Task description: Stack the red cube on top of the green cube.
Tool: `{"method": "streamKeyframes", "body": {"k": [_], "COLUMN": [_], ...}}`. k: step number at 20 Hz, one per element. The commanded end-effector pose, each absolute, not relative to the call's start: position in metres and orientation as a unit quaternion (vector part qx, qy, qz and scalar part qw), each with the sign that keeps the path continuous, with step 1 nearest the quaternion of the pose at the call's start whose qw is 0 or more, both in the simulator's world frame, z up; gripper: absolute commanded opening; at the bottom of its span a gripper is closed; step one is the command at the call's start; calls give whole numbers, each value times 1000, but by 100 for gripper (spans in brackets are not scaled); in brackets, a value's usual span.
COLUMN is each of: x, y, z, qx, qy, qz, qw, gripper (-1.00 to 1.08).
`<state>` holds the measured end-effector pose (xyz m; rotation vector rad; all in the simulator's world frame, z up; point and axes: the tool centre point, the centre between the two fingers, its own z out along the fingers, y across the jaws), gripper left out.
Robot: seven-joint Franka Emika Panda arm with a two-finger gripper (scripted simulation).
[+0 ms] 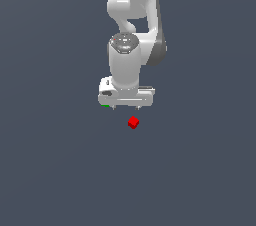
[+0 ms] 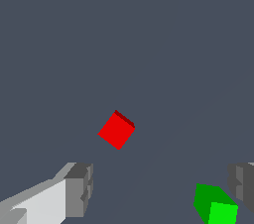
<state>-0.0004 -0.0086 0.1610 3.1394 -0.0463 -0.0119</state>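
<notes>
**A:** Fingers (image 2: pixel 79 188) spread wide on the gripper (image 1: pixel 126 106), gripping nothing?

**B:** Yep. Glossy red cube (image 2: pixel 116 130) lies beyond them on the flat grey surface (image 2: pixel 127 29); green cube (image 2: pixel 215 204) beside one fingertip.

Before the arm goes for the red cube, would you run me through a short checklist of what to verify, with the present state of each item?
1. Gripper open: ok, the two fingers stand wide apart with nothing between them.
2. Red cube free to grasp: ok, it lies alone on the surface, untouched.
3. Gripper centred over the red cube: not ok, in the wrist view the cube lies towards one side of the gap between the fingers.
4. Green cube located: ok, it sits close to one finger; the exterior view shows only a sliver.
5. Cubes apart: ok, a clear gap separates them.
6. Fingers aligned with the red cube's faces: not ok, the cube is turned at an angle to them.
</notes>
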Motion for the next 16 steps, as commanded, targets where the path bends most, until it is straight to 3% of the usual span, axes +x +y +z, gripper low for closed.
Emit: {"method": "streamKeyframes", "body": {"k": [1,16], "x": [0,-4], "y": [-9,-1], "z": [161,140], "qx": [1000,996], "qy": [-15,-89], "qz": [-4,-3], "qw": [1,1], "gripper": [100,100]}}
